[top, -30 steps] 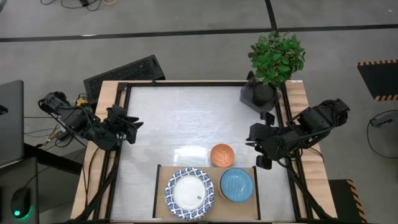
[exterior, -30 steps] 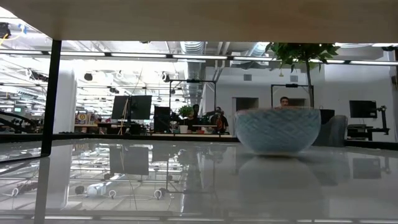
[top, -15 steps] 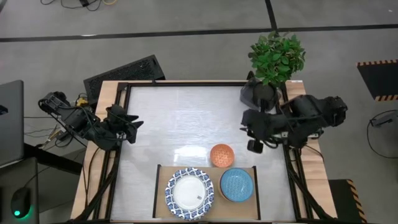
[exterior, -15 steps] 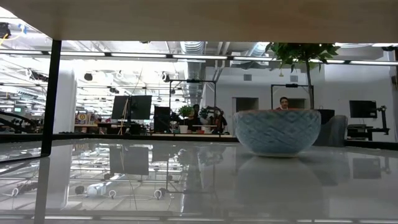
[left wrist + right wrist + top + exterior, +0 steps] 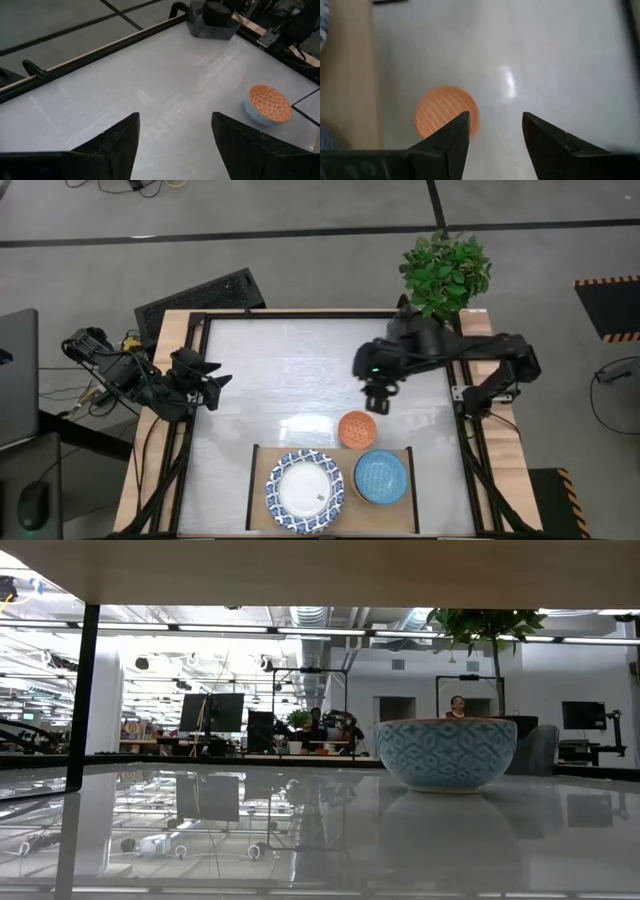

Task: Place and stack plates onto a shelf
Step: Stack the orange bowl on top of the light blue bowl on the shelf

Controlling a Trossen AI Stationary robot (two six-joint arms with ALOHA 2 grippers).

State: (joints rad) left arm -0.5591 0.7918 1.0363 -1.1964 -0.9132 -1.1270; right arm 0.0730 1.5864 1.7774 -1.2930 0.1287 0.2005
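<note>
We see the right gripper (image 5: 374, 402) hovering above the orange bowl (image 5: 357, 429), fingers spread and empty. The left gripper (image 5: 214, 387) waits at the table's (image 5: 290, 370) left edge, fingers likewise apart. The shelf (image 5: 262, 458) holds what looks like a single plate (image 5: 304, 491), perhaps a stack.

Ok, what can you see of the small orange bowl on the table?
The small round orange bowl has an orange inside with a fine lattice pattern and a pale blue-white outside, glossy like glazed ceramic. It stands upright and empty on the white tabletop, beside the far edge of the light-wood shelf board, close to the blue patterned bowl on that board; whether they touch is unclear. The right tool hangs open above the table just beyond it, not touching it.
</note>
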